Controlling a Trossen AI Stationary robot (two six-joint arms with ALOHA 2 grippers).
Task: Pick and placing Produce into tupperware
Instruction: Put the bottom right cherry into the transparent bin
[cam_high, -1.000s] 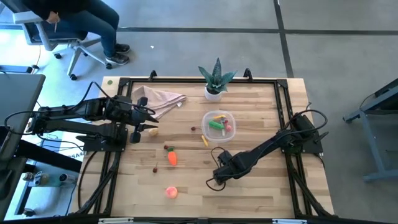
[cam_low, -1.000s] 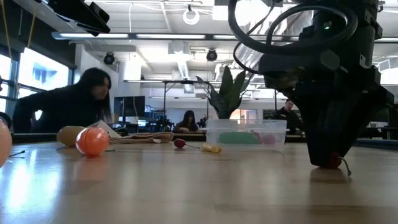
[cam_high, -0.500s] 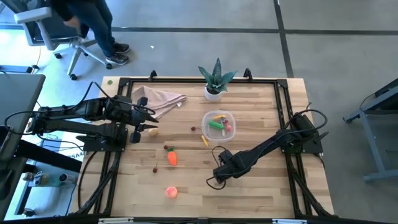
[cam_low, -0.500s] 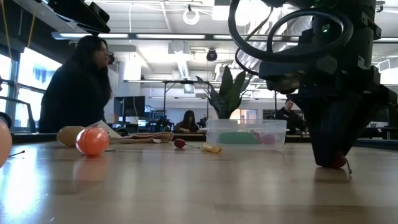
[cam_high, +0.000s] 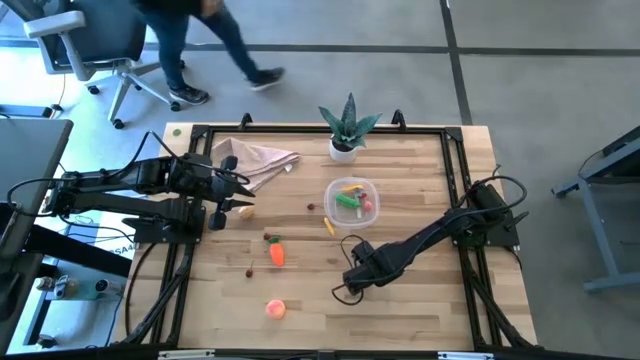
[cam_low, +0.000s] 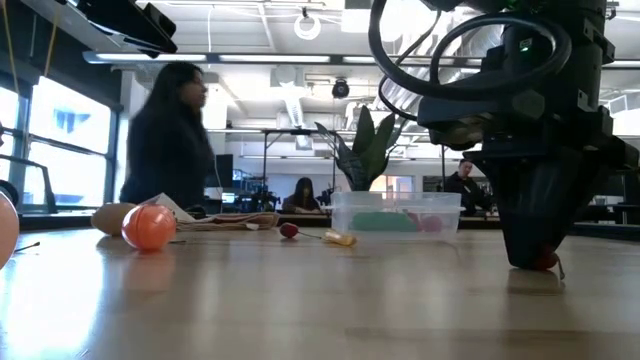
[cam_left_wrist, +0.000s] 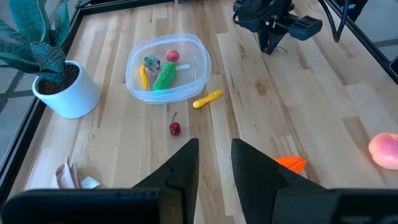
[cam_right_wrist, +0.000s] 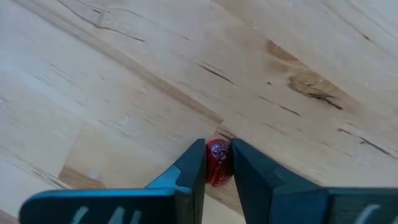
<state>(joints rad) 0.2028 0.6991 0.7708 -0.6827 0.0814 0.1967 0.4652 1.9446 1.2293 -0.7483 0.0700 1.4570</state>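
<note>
Jaws of the right gripper, wider a second ago, are now pinched on a small red piece resting on the tabletop, well short of the tupperware; lifting seems next. Whether it is cherry or berry cannot be told. Left gripper is parked slightly parted, holding nothing.

Robotics lab or open-plan research workspace: a wooden table in a black frame is sitting on a grey concrete floor, directly under the right gripper. Behind that gripper, ceiling ducts and strip lights are running overhead. A person is walking past while others are sitting at desks.
</note>
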